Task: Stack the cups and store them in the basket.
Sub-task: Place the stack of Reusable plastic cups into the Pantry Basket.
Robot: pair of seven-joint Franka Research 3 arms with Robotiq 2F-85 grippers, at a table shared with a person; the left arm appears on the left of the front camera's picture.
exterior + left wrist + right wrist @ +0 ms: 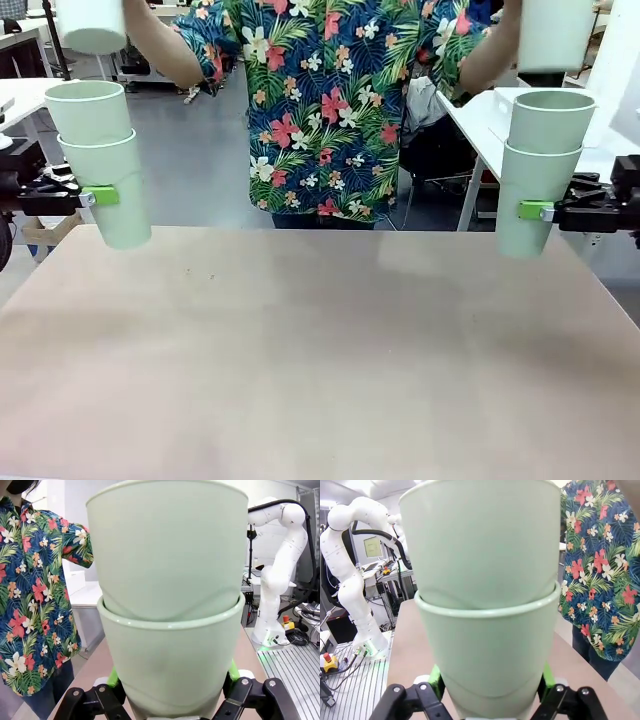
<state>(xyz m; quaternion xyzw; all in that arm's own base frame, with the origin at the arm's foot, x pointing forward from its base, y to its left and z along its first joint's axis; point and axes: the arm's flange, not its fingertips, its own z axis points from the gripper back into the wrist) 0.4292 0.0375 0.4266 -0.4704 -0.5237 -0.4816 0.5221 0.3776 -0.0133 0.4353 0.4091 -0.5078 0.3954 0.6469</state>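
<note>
Six cups (90, 110) counted, pale mint-green, matte, tapered: two nested at far left, clamped at the lower cup by left gripper (112, 197); two nested at far right, clamped likewise by right gripper (530, 210). One more held high above each stack by the person (320, 100).

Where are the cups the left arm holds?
Front view, far left: the two-cup stack sits in the left end effector, near the table's far-left corner, under the person's raised cup.
</note>
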